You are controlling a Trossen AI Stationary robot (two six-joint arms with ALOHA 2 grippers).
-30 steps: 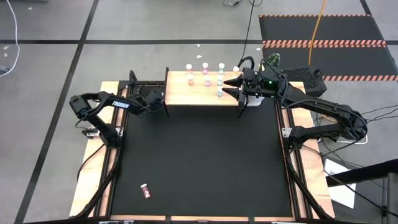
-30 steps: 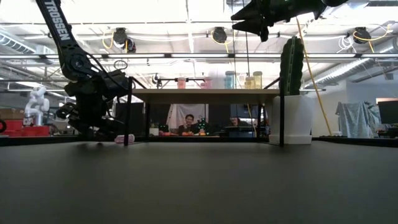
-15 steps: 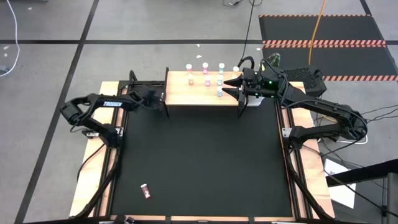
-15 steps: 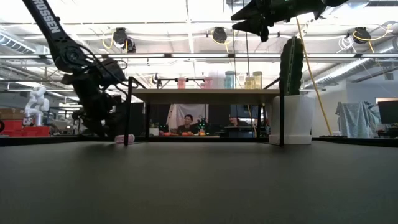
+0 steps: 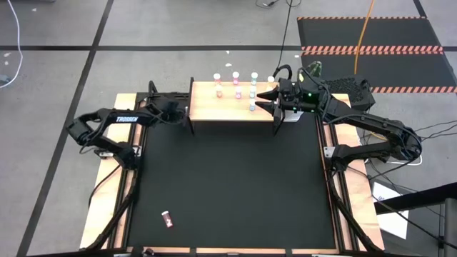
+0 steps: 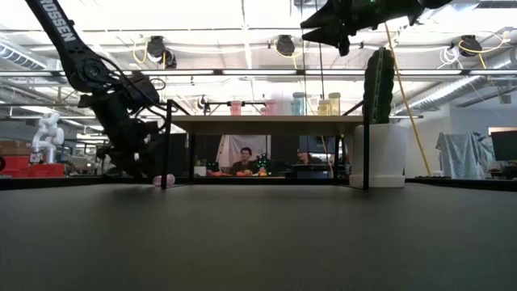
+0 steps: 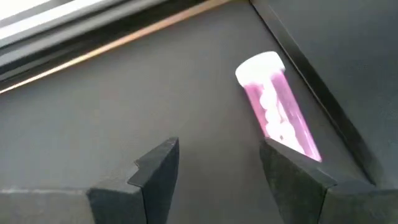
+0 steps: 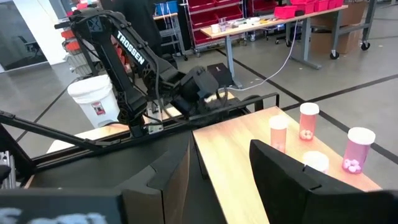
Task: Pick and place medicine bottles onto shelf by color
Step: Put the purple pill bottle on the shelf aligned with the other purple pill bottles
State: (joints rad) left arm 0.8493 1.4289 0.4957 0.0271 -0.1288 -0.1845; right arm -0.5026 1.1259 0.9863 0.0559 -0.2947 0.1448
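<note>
My left gripper [image 5: 168,108] is open and low over the mat's far left corner, beside the shelf's left legs. In the left wrist view a pink bottle with a white cap [image 7: 277,106] lies on its side on the mat. It lies in front of my left gripper [image 7: 214,155], along a black frame rail, and its bottom end is hidden behind one finger [image 7: 292,177]. It also shows in the low view [image 6: 164,179]. Several bottles [image 5: 236,91] stand on the light-wood shelf [image 5: 211,108]. My right gripper [image 5: 267,100] is open above the shelf's right end. Another pink bottle [image 5: 166,219] lies near the mat's near left corner. My left gripper has one finger [image 7: 292,177] over the pink bottle's bottom end [image 7: 298,140]; I cannot tell whether it touches. The bottle lies flat on the mat, outside the gap between the fingers.
A white pot with a green cactus [image 6: 380,145] stands at the shelf's right end. The shelf's thin black legs [image 6: 167,153] stand close to my left gripper. Black frame rails [image 5: 136,164] run along the mat's sides. People sit in the room beyond [image 6: 242,166].
My left arm has swung its elbow out toward the table's left edge. Its gripper has gone a little toward the far edge, closer to the shelf's left legs, and has tipped down toward the mat.
</note>
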